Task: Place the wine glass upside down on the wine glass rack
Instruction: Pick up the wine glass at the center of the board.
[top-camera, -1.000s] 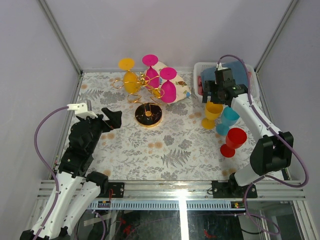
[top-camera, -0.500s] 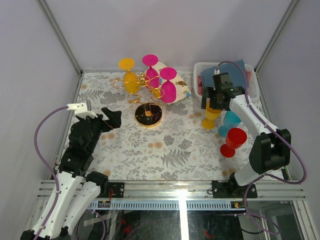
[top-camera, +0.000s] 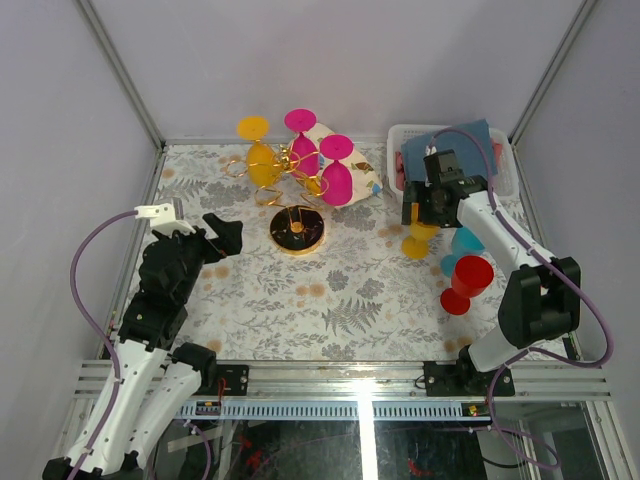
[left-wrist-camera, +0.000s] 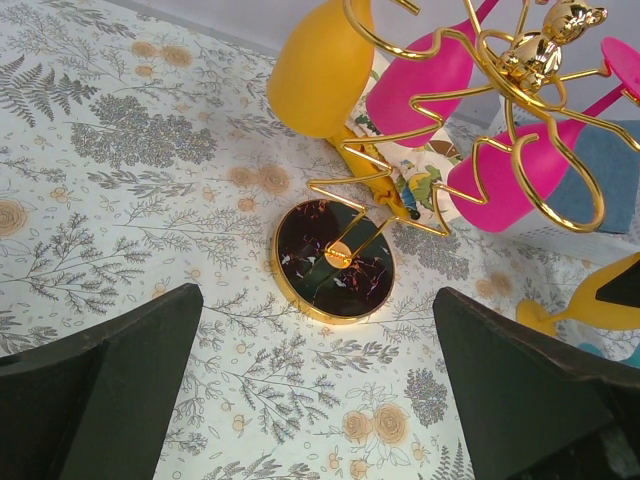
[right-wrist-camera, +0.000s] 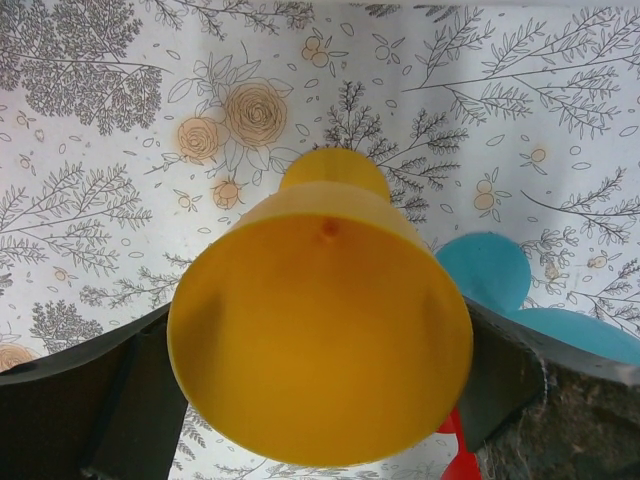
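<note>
The yellow wine glass (top-camera: 417, 245) stands upright at the right of the table; its open bowl (right-wrist-camera: 320, 340) fills the right wrist view. My right gripper (top-camera: 421, 206) is down over it, its fingers (right-wrist-camera: 120, 400) open on both sides of the bowl. The gold wire wine glass rack (top-camera: 290, 165) stands at the back centre on its round black gold-rimmed base (top-camera: 296, 230), and also shows in the left wrist view (left-wrist-camera: 334, 262). It holds a yellow glass (top-camera: 262, 160) and two pink glasses (top-camera: 337, 178) upside down. My left gripper (top-camera: 215, 240) is open and empty, left of the rack.
A blue glass (top-camera: 462, 242) and a red glass (top-camera: 468, 280) stand close to the right of the yellow glass. A white basket (top-camera: 508, 165) with a blue cloth sits at the back right. A patterned cloth (top-camera: 368, 182) lies behind the rack.
My right gripper has come down and slightly toward the front over the yellow glass, so its bowl is now between the fingers. The left arm has not moved.
</note>
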